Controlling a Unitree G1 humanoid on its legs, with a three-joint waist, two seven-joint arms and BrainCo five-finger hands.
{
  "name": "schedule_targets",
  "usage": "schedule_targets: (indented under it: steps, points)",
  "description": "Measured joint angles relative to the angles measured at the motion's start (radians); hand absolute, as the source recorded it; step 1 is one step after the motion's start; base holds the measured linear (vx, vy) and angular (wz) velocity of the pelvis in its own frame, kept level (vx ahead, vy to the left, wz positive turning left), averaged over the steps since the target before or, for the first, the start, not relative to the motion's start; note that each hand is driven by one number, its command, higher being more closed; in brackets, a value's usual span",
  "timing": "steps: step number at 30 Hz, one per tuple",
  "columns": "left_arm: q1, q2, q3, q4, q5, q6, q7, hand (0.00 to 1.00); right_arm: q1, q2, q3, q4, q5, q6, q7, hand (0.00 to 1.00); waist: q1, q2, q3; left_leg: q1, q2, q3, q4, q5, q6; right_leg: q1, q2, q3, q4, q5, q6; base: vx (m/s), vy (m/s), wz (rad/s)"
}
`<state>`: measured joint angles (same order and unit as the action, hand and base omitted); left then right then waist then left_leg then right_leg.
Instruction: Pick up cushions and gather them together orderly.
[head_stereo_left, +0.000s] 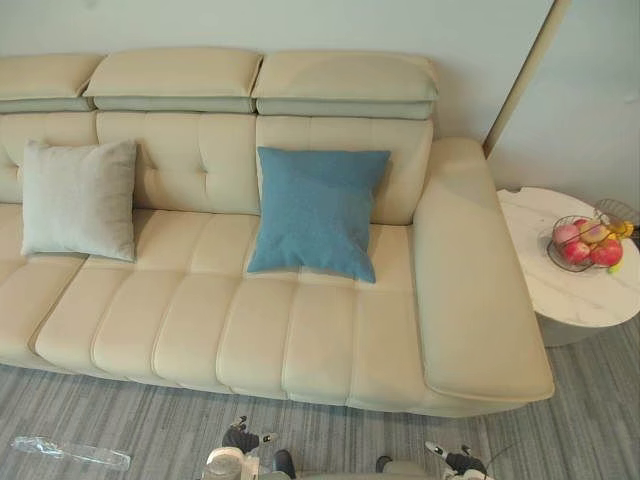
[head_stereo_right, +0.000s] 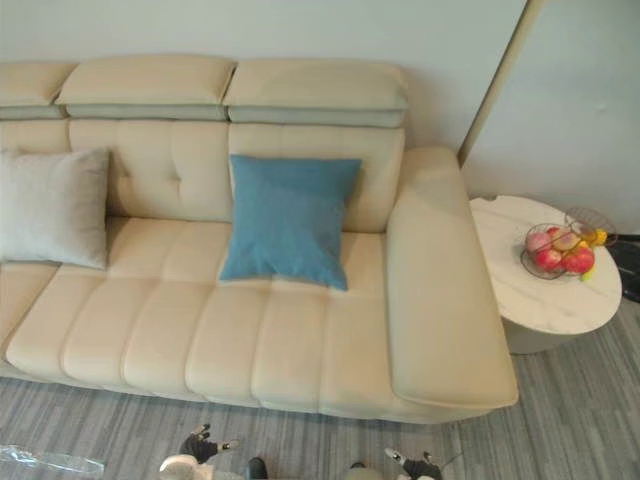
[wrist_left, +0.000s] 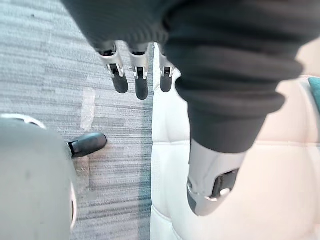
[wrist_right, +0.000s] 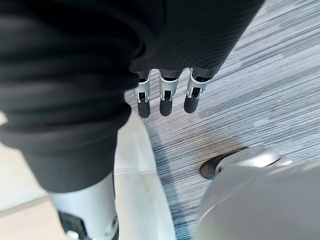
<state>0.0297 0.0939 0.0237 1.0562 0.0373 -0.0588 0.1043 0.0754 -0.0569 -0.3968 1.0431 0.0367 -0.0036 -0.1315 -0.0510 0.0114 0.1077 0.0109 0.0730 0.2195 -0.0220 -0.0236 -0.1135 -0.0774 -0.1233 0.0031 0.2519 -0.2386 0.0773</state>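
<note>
A blue cushion leans upright against the backrest of a cream sofa, right of its middle. A light grey cushion leans against the backrest at the sofa's left end, well apart from the blue one. My left hand hangs low over the grey carpet beside the sofa's front edge, fingers straight and holding nothing. My right hand hangs the same way on the other side, fingers straight and empty. Both hands are far below and in front of the cushions.
The sofa's wide right armrest juts forward. Right of it, a round white side table carries a wire bowl of fruit. A clear plastic piece lies on the striped grey carpet at the lower left.
</note>
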Motion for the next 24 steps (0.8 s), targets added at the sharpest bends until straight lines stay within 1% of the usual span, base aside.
schedule_targets:
  steps: [2,3,4,5,6,7,8,9,10,11,12,13,14,15,16,17,18,19,20,21,22,23,24]
  points:
    - [-0.015,0.005,0.001,-0.002,-0.001,0.000,0.000,0.00,-0.017,0.003,0.021,-0.003,-0.001,0.001,-0.003,0.00,0.000,-0.020,0.016,-0.029,-0.002,-0.025,0.082,-0.006,0.008,-0.011,-0.004,0.044,0.015,0.005,0.003,0.18,-0.068,-0.40]
    - [-0.015,0.005,0.003,-0.002,-0.001,0.000,0.000,0.00,-0.019,0.006,0.029,-0.007,-0.001,-0.001,-0.004,0.00,0.001,-0.027,0.021,-0.036,0.003,-0.020,0.124,-0.017,0.008,-0.007,-0.003,0.071,0.016,0.010,0.008,0.18,-0.071,-0.68]
    - [-0.016,0.002,0.019,-0.002,-0.001,-0.001,-0.001,0.00,-0.022,0.014,0.038,-0.014,-0.001,-0.005,-0.005,0.00,0.000,-0.036,0.030,-0.069,0.013,-0.004,0.206,-0.065,-0.006,-0.001,-0.004,0.110,0.017,0.021,0.017,0.20,-0.023,-1.28]
    - [-0.013,-0.013,0.037,-0.002,-0.001,-0.001,-0.001,0.00,-0.034,0.013,0.050,-0.032,-0.015,-0.005,-0.005,0.00,0.004,-0.013,0.033,-0.036,0.012,-0.010,0.097,-0.091,-0.015,-0.026,0.035,0.180,0.022,0.029,0.029,0.11,0.012,-1.22]
    - [-0.013,-0.015,0.037,-0.003,-0.001,-0.002,-0.001,0.00,-0.037,0.012,0.052,-0.037,-0.019,-0.005,-0.005,0.00,0.004,-0.004,0.035,-0.031,0.015,-0.009,0.076,-0.073,-0.006,-0.036,0.046,0.190,0.023,0.029,0.030,0.04,0.085,-1.68]
    - [-0.018,-0.007,0.038,0.000,0.000,0.000,0.000,0.00,-0.056,0.014,0.068,-0.046,-0.032,-0.009,-0.006,0.00,0.003,-0.003,0.040,-0.002,0.021,0.060,0.040,-0.070,0.000,-0.060,0.070,0.248,0.024,0.030,0.031,0.03,0.087,-1.80]
    - [-0.036,0.010,0.034,-0.002,0.000,0.000,0.001,0.00,-0.075,0.026,0.103,-0.047,-0.037,-0.015,-0.004,0.00,-0.001,-0.014,0.045,-0.011,0.033,0.140,0.046,-0.072,0.001,-0.103,0.090,0.292,0.017,0.070,0.044,0.04,0.100,-1.92]
    - [-0.040,0.012,0.034,-0.002,0.001,0.000,0.001,0.00,-0.077,0.027,0.109,-0.046,-0.037,-0.015,-0.004,0.00,-0.004,-0.017,0.049,-0.012,0.040,0.167,0.048,-0.072,0.001,-0.115,0.096,0.289,0.008,0.092,0.050,0.05,0.065,-1.76]
    - [-0.067,0.030,0.034,-0.004,0.000,-0.001,0.001,0.00,-0.078,0.028,0.115,-0.041,-0.037,-0.011,-0.005,0.00,-0.005,-0.018,0.059,-0.015,0.059,0.222,0.075,-0.075,0.004,-0.135,0.108,0.249,-0.011,0.149,0.054,0.05,0.048,-1.48]
    - [-0.094,0.056,0.035,-0.006,0.001,-0.002,0.000,0.00,-0.079,0.041,0.121,-0.049,-0.036,-0.012,-0.011,0.00,-0.009,-0.043,0.083,-0.059,0.092,0.269,0.242,-0.087,0.025,-0.136,0.091,0.130,-0.021,0.223,0.018,0.03,0.017,-1.38]
    - [-0.107,0.066,0.035,-0.006,0.002,-0.002,0.000,0.00,-0.088,0.052,0.130,-0.050,-0.038,-0.014,-0.013,0.00,-0.009,-0.064,0.098,-0.098,0.096,0.277,0.318,-0.124,0.021,-0.134,0.076,0.079,-0.017,0.241,0.006,0.00,-0.024,-1.30]
    - [-0.105,0.069,0.035,-0.014,0.003,-0.004,0.000,0.00,-0.081,0.036,0.140,-0.040,-0.038,-0.014,-0.015,0.00,-0.007,-0.070,0.100,-0.076,0.058,0.242,0.168,-0.129,0.047,-0.132,0.054,0.019,-0.023,0.245,-0.011,-0.04,-0.047,-1.12]
    - [-0.101,0.055,0.033,-0.028,0.010,-0.004,0.000,0.00,-0.078,0.010,0.145,-0.041,-0.039,-0.014,-0.016,0.00,-0.016,-0.039,0.103,-0.061,0.075,0.254,0.055,0.019,0.090,-0.134,0.055,-0.047,-0.006,0.209,-0.038,-0.01,-0.023,-1.47]
    - [-0.103,0.059,0.038,-0.030,0.021,0.001,0.003,0.00,-0.081,0.009,0.145,-0.037,-0.040,-0.016,-0.016,0.00,-0.016,-0.049,0.109,-0.037,0.070,0.306,0.089,-0.053,0.042,-0.148,0.007,-0.107,0.063,0.124,-0.040,0.03,-0.022,-1.30]
    - [-0.112,0.074,0.036,-0.035,0.025,0.004,0.002,0.00,-0.086,0.017,0.131,-0.035,-0.038,-0.013,-0.011,0.00,-0.020,-0.069,0.117,-0.040,0.070,0.361,0.143,-0.065,0.053,-0.170,-0.049,-0.162,0.118,0.080,-0.053,0.04,-0.020,-1.23]
    - [-0.113,0.076,0.039,-0.040,0.029,0.004,0.002,0.00,-0.096,0.010,0.119,-0.027,-0.041,-0.009,-0.006,0.00,-0.015,-0.067,0.118,-0.037,0.098,0.395,0.182,-0.076,0.050,-0.180,-0.078,-0.219,0.148,0.061,-0.061,0.04,-0.055,-1.28]
    - [-0.107,0.080,0.042,-0.046,0.029,0.004,0.003,0.00,-0.108,0.000,0.107,-0.023,-0.051,-0.007,-0.006,0.00,-0.005,-0.042,0.130,-0.022,0.148,0.441,0.233,-0.084,0.038,-0.175,-0.108,-0.286,0.166,0.056,-0.057,0.05,-0.104,-1.63]
    - [-0.095,0.086,0.059,-0.046,0.029,0.003,0.003,0.00,-0.121,-0.006,0.109,-0.024,-0.077,-0.005,-0.005,0.00,0.001,-0.026,0.133,0.009,0.212,0.494,0.273,-0.085,0.037,-0.163,-0.137,-0.348,0.153,0.063,-0.055,0.06,-0.141,-1.73]
    - [-0.079,0.090,0.067,-0.046,0.029,0.003,0.004,0.00,-0.127,-0.007,0.124,-0.023,-0.081,-0.004,-0.005,0.00,0.003,-0.022,0.129,0.030,0.248,0.525,0.293,-0.085,0.037,-0.164,-0.149,-0.373,0.139,0.078,-0.049,0.09,-0.228,-1.65]
    - [-0.062,0.098,0.069,-0.044,0.030,0.003,0.005,0.00,-0.132,-0.007,0.156,-0.022,-0.085,-0.003,-0.003,0.00,0.004,-0.025,0.124,0.052,0.281,0.558,0.319,-0.085,0.036,-0.169,-0.164,-0.389,0.117,0.109,-0.046,0.12,-0.310,-1.40]
    - [-0.048,0.105,0.068,-0.041,0.031,0.004,0.005,0.00,-0.133,-0.007,0.189,-0.022,-0.097,-0.003,-0.001,0.00,0.002,-0.040,0.115,0.074,0.309,0.597,0.360,-0.085,0.036,-0.172,-0.189,-0.400,0.087,0.157,-0.047,0.19,-0.456,-1.56]
    - [-0.045,0.113,0.066,-0.029,0.041,0.004,0.004,0.00,-0.127,-0.007,0.217,-0.019,-0.116,-0.004,0.004,0.00,-0.001,-0.081,0.090,0.101,0.340,0.627,0.428,-0.091,0.024,-0.183,-0.218,-0.382,0.063,0.279,-0.050,0.21,-0.458,-1.20]
    - [-0.046,0.120,0.067,-0.025,0.041,0.004,0.003,0.00,-0.123,-0.011,0.223,-0.013,-0.117,-0.004,0.005,0.00,-0.003,-0.089,0.083,0.108,0.353,0.630,0.451,-0.097,0.011,-0.182,-0.215,-0.371,0.063,0.264,-0.012,0.24,-0.534,-1.14]
